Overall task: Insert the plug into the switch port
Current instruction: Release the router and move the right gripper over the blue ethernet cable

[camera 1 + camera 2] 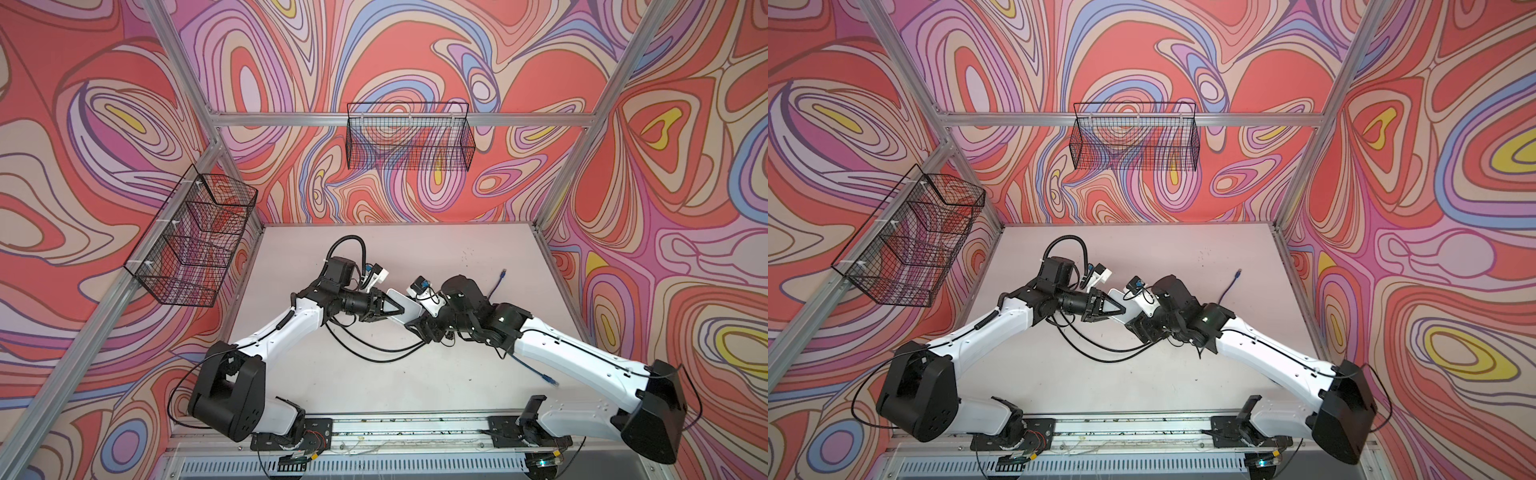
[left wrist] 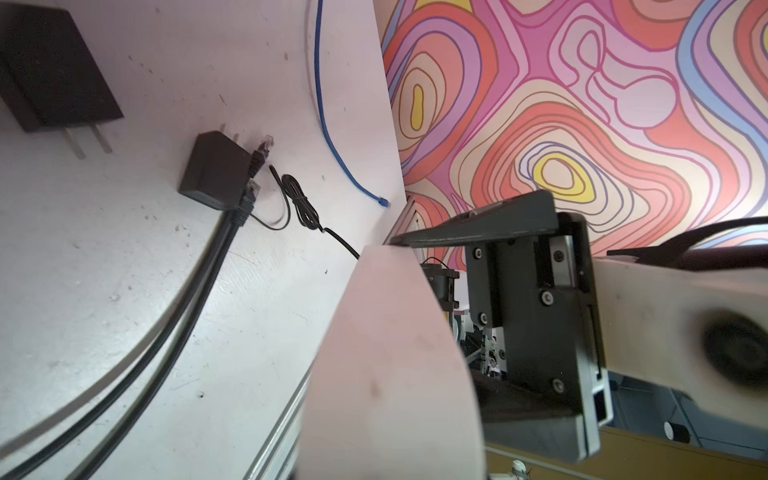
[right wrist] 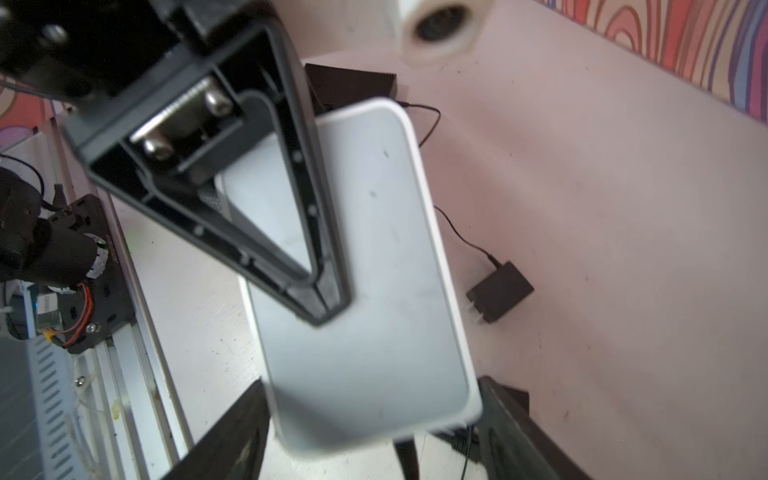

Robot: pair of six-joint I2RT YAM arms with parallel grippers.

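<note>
At the middle of the table (image 1: 436, 386), seemingly raised off it, the white switch (image 1: 411, 306) sits between both arms. The left gripper (image 1: 400, 311) pinches its flat faces, while the right gripper (image 3: 370, 384) straddles its end with jaws wide; whether they press on it cannot be told. Nothing looks plugged in, so fetching a plug and seating it both appear left to do. The blue cable's plug (image 1: 503, 272) lies loose toward 2 o'clock of the switch, its cable running under the right arm. Black leads (image 1: 374, 353) loop at 6 o'clock, ending by a black adapter (image 2: 216, 170). The ports are hidden.
</note>
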